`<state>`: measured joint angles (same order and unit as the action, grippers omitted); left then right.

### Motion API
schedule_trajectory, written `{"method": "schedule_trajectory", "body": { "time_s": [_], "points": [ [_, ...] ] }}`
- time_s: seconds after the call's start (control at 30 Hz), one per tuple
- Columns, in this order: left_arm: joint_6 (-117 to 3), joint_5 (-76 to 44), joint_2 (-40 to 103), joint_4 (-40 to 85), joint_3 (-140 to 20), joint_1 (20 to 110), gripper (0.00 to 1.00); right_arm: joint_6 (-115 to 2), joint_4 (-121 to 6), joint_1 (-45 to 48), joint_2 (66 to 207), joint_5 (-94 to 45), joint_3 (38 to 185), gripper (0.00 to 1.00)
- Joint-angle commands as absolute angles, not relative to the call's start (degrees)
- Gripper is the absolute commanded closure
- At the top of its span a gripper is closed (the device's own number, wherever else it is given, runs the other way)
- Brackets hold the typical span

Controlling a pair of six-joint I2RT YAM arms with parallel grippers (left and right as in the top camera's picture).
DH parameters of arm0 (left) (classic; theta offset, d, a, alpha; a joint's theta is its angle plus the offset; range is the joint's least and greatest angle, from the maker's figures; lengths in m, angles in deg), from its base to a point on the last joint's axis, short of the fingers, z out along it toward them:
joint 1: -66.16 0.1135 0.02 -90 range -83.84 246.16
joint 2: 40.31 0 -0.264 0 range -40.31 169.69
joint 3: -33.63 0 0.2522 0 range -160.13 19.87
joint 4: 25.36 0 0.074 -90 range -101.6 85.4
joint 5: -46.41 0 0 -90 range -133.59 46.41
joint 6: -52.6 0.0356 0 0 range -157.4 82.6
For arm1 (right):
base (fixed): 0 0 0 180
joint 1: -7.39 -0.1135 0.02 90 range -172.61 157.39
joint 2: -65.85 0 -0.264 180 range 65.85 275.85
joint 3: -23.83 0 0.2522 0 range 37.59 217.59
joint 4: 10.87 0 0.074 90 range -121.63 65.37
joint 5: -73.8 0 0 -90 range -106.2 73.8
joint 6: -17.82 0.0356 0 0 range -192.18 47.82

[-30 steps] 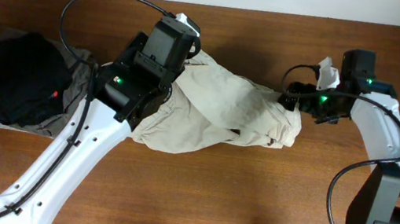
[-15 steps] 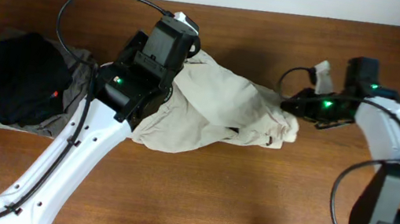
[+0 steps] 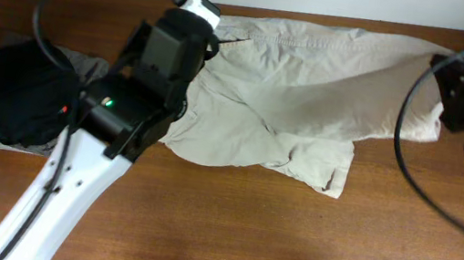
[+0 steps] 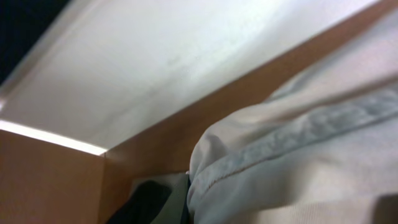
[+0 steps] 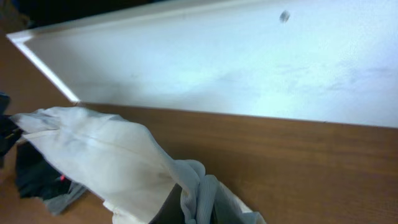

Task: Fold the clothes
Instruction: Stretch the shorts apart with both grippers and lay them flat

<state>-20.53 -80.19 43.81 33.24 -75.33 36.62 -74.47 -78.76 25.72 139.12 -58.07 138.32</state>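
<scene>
Rising from the near edge of the desk (image 3: 243, 242), the left arm (image 3: 56, 196) leans toward the far edge. One leg hem (image 3: 334, 175) lies near the middle. By the left edge sits a pile of black clothes (image 3: 6, 96) on a grey cloth (image 3: 83, 108). The beige trousers (image 3: 312, 87) are held up in the air, stretched between the two grippers. The left gripper (image 3: 216, 40) is at the waistband, but its fingers are hidden, so I cannot tell if it grips. The right gripper (image 3: 444, 97) is pinched tight on the other end
</scene>
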Motion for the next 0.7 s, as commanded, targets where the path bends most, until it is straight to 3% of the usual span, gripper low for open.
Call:
{"method": "schedule_trajectory", "body": {
  "time_s": [0.0, 0.27, 0.43, 0.67],
  "points": [
    [-21.5, -81.3, 40.0, 32.8, -77.6, 37.0, 0.93, -72.7, -79.3, 25.7, 138.5, -53.3, 138.2, 0.96],
    [-21.5, -80.4, 34.3, 33.1, -77.6, 36.9, 0.89, -69.2, -79.3, 25.8, 136.0, -49.1, 138.6, 0.96],
    [-21.1, -68.3, 29.2, 33.7, -77.7, 36.9, 0.90, -64.9, -79.3, 25.8, 133.3, -44.9, 139.7, 0.96],
    [-21.1, -54.2, 24.9, 39.7, -83.9, 36.9, 1.00, -62.6, -79.5, 25.8, 128.5, -43.2, 139.9, 0.96]
  ]
}}
